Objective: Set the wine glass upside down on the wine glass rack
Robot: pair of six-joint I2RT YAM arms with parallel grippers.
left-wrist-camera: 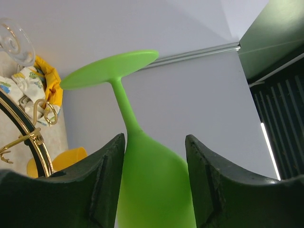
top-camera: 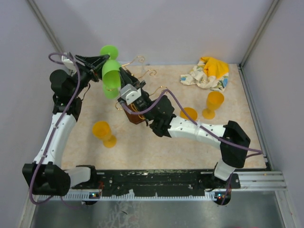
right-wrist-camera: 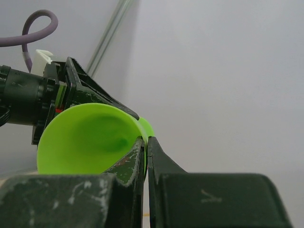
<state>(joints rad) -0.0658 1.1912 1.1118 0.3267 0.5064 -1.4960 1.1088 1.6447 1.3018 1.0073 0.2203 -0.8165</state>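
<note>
The green wine glass [top-camera: 111, 78] hangs in the air over the back left of the table, foot toward the rear wall and open mouth toward the right arm. My left gripper [top-camera: 104, 65] is closing around its bowl [left-wrist-camera: 152, 180], both fingers at the sides below the stem. My right gripper [top-camera: 122, 75] is shut on the thin rim of the glass [right-wrist-camera: 85, 137]. The wine glass rack [top-camera: 151, 72], gold wire on a brown base, stands just right of the glass, largely covered by the right arm. Its curled arms [left-wrist-camera: 33, 137] show in the left wrist view.
A clear glass [left-wrist-camera: 16, 42] sits by the top of the rack. Orange goblets stand at the front left [top-camera: 103, 132] and at the right [top-camera: 213, 103], with a third [top-camera: 188, 114] behind the right arm. A crumpled yellow-and-white cloth [top-camera: 206, 73] lies at the back right.
</note>
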